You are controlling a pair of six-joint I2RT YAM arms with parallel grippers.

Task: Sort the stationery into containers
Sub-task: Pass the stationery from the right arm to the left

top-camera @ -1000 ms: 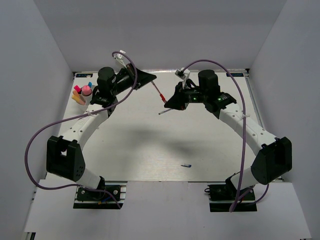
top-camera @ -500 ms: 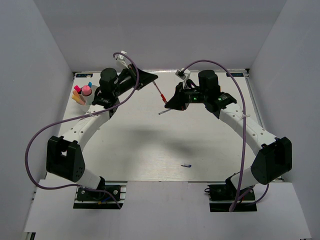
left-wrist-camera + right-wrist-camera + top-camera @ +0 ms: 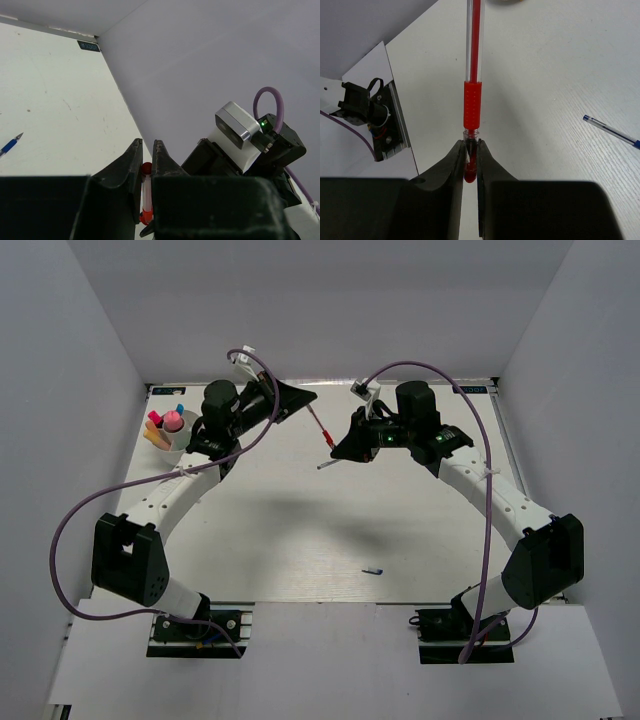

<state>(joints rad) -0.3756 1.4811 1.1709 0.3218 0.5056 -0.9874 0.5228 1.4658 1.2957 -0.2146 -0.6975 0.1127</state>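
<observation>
Left gripper (image 3: 309, 396) edges slightly toward the right gripper (image 3: 333, 447), both pinching the red pen (image 3: 320, 426), so the right should let go only once the left's hold looks firm.

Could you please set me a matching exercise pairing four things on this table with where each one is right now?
Things:
1. red pen
2. white bowl
3. small blue pen
4. pink round-topped stick

Places:
A. standing in the bowl
B. lying alone near the front edge of the table
C. gripped by the left hand and the right hand
D. at the table's far left corner

Pairs: 1-C; 2-D; 3-B; 4-A
</observation>
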